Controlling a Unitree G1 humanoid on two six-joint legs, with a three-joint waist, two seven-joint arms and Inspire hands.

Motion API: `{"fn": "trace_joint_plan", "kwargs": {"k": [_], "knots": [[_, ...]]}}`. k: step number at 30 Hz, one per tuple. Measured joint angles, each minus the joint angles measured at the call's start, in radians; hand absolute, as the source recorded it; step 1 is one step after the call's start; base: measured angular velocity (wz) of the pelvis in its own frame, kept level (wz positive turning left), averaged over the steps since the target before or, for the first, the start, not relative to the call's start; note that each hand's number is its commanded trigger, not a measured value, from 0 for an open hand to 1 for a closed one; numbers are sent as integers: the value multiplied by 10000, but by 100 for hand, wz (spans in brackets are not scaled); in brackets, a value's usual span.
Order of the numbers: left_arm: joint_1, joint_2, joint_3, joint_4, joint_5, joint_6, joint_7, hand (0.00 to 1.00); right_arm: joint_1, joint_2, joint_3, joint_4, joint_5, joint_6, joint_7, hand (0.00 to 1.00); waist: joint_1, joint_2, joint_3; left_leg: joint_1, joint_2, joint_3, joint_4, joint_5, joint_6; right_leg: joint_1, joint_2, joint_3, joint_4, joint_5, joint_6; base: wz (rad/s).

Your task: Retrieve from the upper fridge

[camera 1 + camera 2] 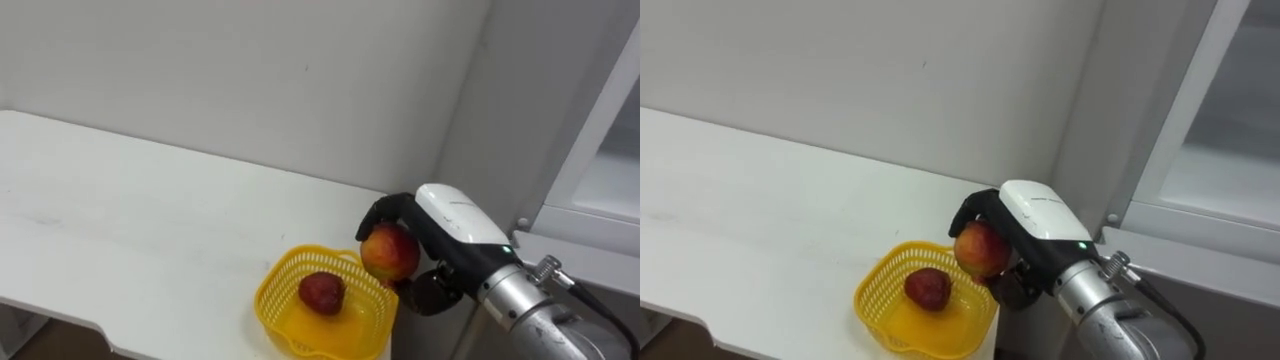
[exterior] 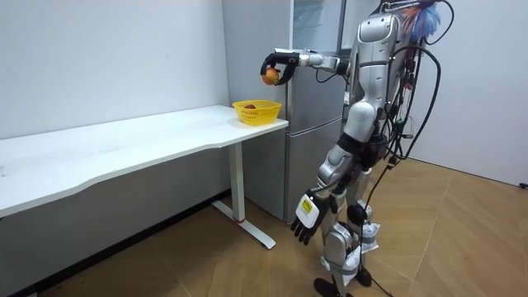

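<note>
Right hand (image 1: pixel 448 225), fingers (image 1: pixel 385 206) curled round an apple (image 1: pixel 390 252), just above the yellow basket (image 1: pixel 268 292). We note a red fruit (image 1: pixel 322 292) inside.

Table: a long white table (image 1: pixel 120 220) is standing right against the wall.
Leg: a white leg (image 2: pixel 237 181) is holding up the table's end.
Basket: a yellow basket (image 1: pixel 275 270) is sitting on the table's right end, near the front edge.
Fruit: a dark red fruit (image 1: pixel 322 292) is lying inside the basket.
Wall: a plain pale wall (image 1: pixel 250 70) is running behind the table.
Floor: a brown wood floor (image 2: pixel 462 239) is stretching out under the table.
</note>
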Motion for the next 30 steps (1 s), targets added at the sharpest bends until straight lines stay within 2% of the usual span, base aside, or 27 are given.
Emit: {"fn": "trace_joint_plan", "kwargs": {"k": [7,12,30], "knots": [[-19,4,25,-30,20,-4,-135,0,-21,0,166,136,-1187,36,-12,100,185,-16,-11,19,3,29,6,1,0,-6,9,2,-5,0,-1,0],[-17,-5,301,-25,22,-3,-136,0,-458,-1,203,101,-1808,141,-12,100,210,-13,-9,37,5,35,10,5,-8,1,13,14,-8,1,-2,0],[7,7,403,-10,23,-2,-26,0,-738,-11,672,187,-1936,174,-122,100,243,-7,-4,41,13,96,-69,6,-6,37,6,3,2,2,-2,-1]]}}
